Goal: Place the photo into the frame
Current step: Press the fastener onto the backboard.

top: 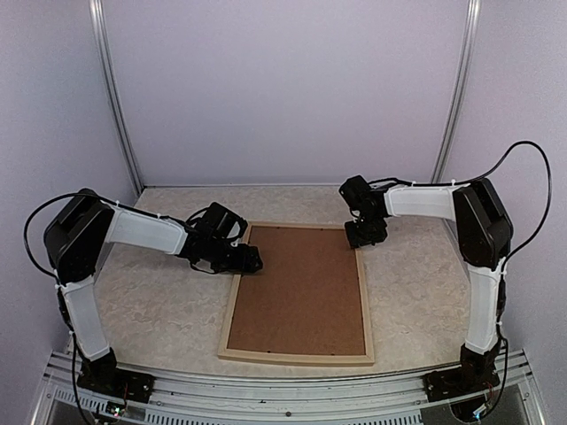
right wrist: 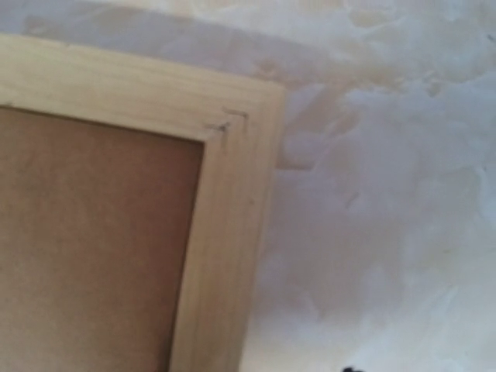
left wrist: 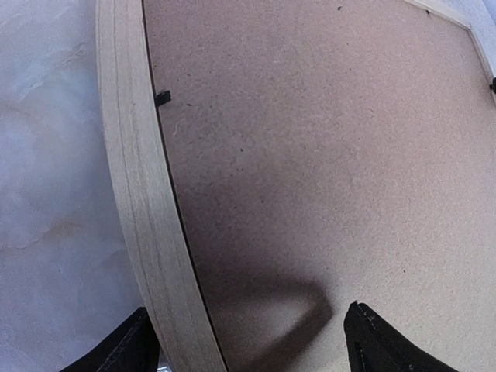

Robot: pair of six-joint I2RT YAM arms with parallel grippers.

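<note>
One left gripper (top: 250, 260): was seen spread astride the frame (top: 232, 301) rail, 10 o'clock; centring was advised.
Right gripper (top: 365, 237): gap could not be told.

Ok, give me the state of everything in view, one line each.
frame: lying flat, back up.
backing board: seated inside the frame.
left gripper: open, fingers astride the frame's left rail.
right gripper: at the frame's far right corner, opening unclear.
photo: not visible.

Left arm (top: 142, 232): white-covered links, bulky black joints.
Right arm (top: 483, 297): same white links, large black elbow housing.
Cables (top: 549, 186): thin, black, one looping beside each elbow.
Left claw (top: 246, 259): black, with matte black fingertips (left wrist: 380, 345).
Bases (top: 106, 376): black.
</note>
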